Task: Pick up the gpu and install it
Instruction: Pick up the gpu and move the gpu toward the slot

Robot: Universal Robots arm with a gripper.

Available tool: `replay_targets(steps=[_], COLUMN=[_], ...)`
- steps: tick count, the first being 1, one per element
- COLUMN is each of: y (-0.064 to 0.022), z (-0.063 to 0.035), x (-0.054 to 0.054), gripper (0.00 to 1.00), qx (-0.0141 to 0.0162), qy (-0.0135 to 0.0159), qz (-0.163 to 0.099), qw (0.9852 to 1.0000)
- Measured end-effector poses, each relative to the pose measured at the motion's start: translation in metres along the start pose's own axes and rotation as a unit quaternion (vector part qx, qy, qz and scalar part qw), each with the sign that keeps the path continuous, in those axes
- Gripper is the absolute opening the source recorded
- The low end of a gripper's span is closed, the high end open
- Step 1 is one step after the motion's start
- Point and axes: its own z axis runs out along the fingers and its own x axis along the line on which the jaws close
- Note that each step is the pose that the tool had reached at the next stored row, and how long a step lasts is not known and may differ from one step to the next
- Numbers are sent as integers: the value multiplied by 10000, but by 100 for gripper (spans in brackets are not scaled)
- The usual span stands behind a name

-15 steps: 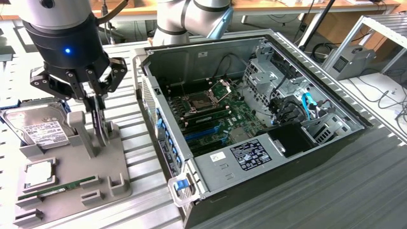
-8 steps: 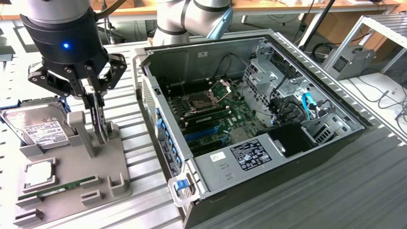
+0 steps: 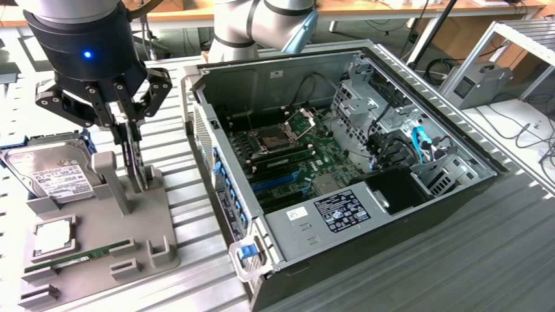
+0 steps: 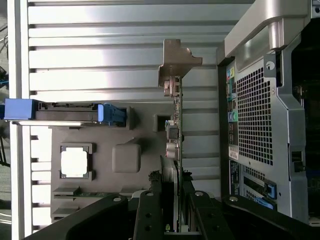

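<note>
The gpu (image 3: pixel 134 166) stands on edge in the grey fixture (image 3: pixel 143 224), at the exterior view's left. It looks thin and dark from the side. In the wrist view the gpu (image 4: pixel 176 122) shows as a narrow edge with its silver bracket (image 4: pixel 176 62) at the far end. My gripper (image 3: pixel 129 140) hangs straight down over it, one finger against each face of the card. The gripper (image 4: pixel 177 205) is shut on the card's near end. I cannot tell whether the card has left its slot. The open computer case (image 3: pixel 347 162) lies on its side beside the fixture.
On the fixture (image 4: pixel 125 157) lie a silver hard drive (image 3: pixel 52 172) with blue rails (image 4: pixel 112 112), a CPU (image 3: pixel 54 237) (image 4: pixel 75 161) and a green RAM stick (image 3: pixel 78 257). The case's perforated rear panel (image 4: pixel 255 115) stands close beside the card. The table is ribbed aluminium.
</note>
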Motion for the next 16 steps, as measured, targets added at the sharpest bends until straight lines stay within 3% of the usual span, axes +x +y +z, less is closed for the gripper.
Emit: replay_targets(steps=[16], y=[36], z=[-96], x=[-1], gripper=[26], qx=[-12], qy=[0], qz=[0], qw=[10000])
